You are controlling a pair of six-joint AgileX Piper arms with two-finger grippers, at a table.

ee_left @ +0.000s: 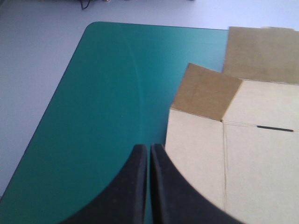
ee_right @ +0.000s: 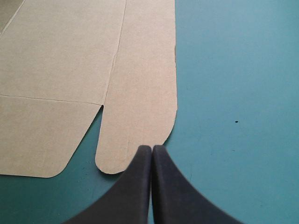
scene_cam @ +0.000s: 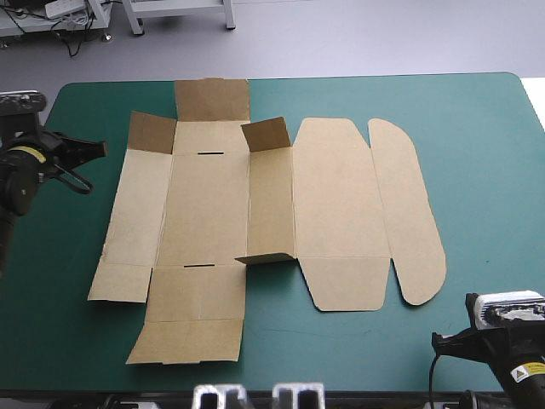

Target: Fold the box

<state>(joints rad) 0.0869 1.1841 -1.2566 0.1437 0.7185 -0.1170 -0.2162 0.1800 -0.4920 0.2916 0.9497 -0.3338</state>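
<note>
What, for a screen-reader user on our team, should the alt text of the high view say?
The brown box lies unfolded on the teal-green table, mostly flat, with one narrow panel and a few small flaps standing up. The left claw sits off its left edge and the right claw near the table's front right corner, both shut, touching nothing.

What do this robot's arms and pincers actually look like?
Both arms are black. The left gripper and right gripper each have two broad black fingers, curved like fins and tapering to a point. The left arm carries a yellow band; the right arm has a yellow label with a small warning triangle.
</note>
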